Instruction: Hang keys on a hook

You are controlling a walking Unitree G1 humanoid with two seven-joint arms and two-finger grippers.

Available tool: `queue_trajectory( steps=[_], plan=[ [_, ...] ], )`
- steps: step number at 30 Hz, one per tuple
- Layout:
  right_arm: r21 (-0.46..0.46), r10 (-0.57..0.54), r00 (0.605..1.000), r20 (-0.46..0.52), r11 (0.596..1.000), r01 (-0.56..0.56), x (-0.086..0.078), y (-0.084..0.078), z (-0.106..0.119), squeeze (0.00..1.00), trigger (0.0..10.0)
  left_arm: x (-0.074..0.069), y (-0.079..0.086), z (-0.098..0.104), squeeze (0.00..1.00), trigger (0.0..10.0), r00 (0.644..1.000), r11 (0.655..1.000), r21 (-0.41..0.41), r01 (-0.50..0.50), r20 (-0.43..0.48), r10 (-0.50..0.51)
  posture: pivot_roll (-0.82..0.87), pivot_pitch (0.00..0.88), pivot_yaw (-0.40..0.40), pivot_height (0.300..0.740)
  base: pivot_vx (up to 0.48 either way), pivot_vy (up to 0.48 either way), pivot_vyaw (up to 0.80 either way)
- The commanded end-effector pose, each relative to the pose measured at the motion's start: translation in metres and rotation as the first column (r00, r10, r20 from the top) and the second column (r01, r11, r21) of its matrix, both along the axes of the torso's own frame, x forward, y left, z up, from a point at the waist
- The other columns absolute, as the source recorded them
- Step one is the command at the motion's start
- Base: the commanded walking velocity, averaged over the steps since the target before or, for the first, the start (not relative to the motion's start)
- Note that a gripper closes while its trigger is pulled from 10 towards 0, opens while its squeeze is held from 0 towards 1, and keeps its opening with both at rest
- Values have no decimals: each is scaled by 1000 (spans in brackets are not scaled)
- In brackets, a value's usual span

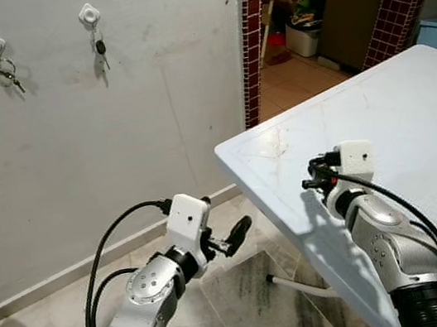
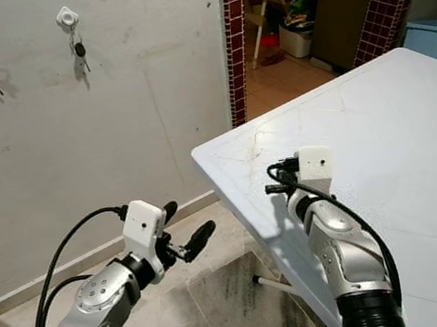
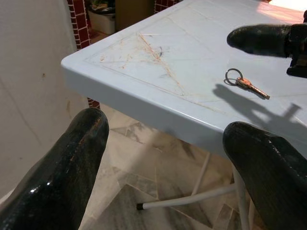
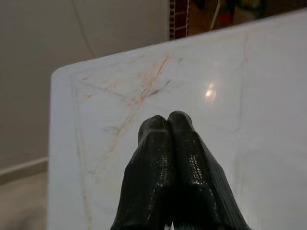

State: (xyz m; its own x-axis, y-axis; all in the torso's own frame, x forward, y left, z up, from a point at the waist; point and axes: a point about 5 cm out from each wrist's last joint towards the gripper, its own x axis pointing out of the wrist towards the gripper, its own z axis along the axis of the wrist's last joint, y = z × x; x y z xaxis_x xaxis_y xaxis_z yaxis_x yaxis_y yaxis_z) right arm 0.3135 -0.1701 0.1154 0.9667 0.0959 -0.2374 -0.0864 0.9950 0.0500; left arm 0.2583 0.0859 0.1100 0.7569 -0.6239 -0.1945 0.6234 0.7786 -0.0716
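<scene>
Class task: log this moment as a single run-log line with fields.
left gripper: jaws open, beside table | right gripper: jaws shut, above pale blue plastic table | small metal key on ring: lying on table

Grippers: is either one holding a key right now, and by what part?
No. The left gripper is open beside the table; the right gripper is shut on nothing. The key lies loose on the table.

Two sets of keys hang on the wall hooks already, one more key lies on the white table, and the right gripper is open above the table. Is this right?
Not quite. The right gripper is shut, its fingers pressed together in the right wrist view. The rest holds: two sets of keys hang on the wall hooks, and one key lies on the white table.
</scene>
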Motion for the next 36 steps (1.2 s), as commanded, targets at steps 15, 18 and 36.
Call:
queue_trajectory(
  steps=[15,18,36],
  plan=[
    [-130,-25,997,-67,991,17,6,-10,-10,1000,10000,-1,-2,0,0,10000,1000,1000,20,24,4,-24,-5,0,-5,740,0,0,0],
    [-134,-19,997,-81,991,8,6,-9,-13,1000,10000,-1,-2,0,0,10000,1000,999,19,25,3,-25,-6,0,-6,740,0,0,0],
    [-142,-48,992,-120,989,31,3,-17,-20,1000,10000,-2,-4,-1,0,10000,999,999,16,36,-7,-36,-9,0,-5,740,0,0,0]
  ],
)
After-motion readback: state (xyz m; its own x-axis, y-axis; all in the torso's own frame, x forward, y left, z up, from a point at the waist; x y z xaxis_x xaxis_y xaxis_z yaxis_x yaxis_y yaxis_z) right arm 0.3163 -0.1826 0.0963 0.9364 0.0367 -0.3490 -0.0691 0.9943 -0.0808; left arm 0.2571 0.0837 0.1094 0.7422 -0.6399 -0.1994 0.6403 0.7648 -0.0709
